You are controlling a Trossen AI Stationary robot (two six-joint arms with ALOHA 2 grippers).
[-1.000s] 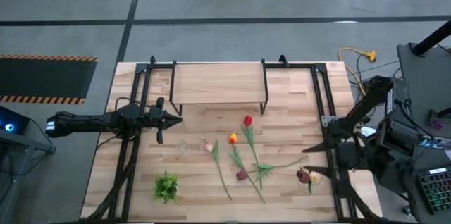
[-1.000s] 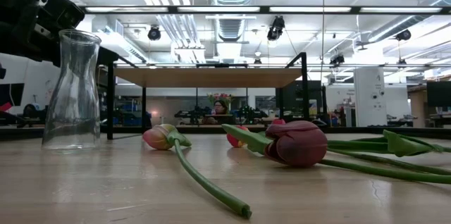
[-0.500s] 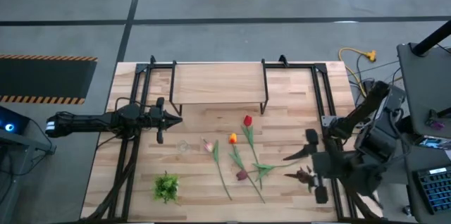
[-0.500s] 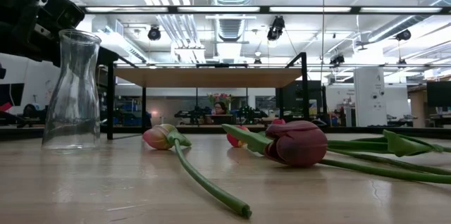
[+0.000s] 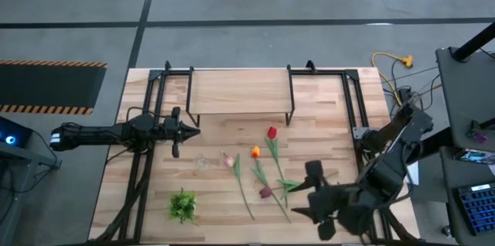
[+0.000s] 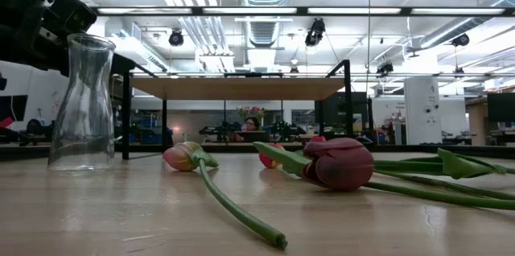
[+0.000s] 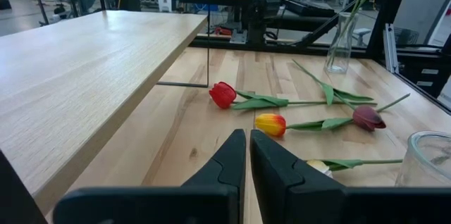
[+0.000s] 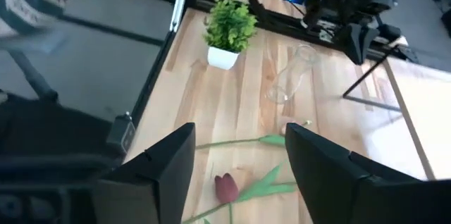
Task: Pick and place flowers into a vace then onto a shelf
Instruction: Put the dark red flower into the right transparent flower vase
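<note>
Over the worktop's (image 5: 155, 199) right front, right end effector (image 5: 321, 199) had swung in above the flowers (image 5: 267, 165), fingers apart, nothing held; left end effector (image 5: 186, 129) waited, fingers together.

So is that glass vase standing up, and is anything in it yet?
Upright and empty. The vase stands on the table, clear glass with no stems inside; the flowers lie flat on the wood.
</note>
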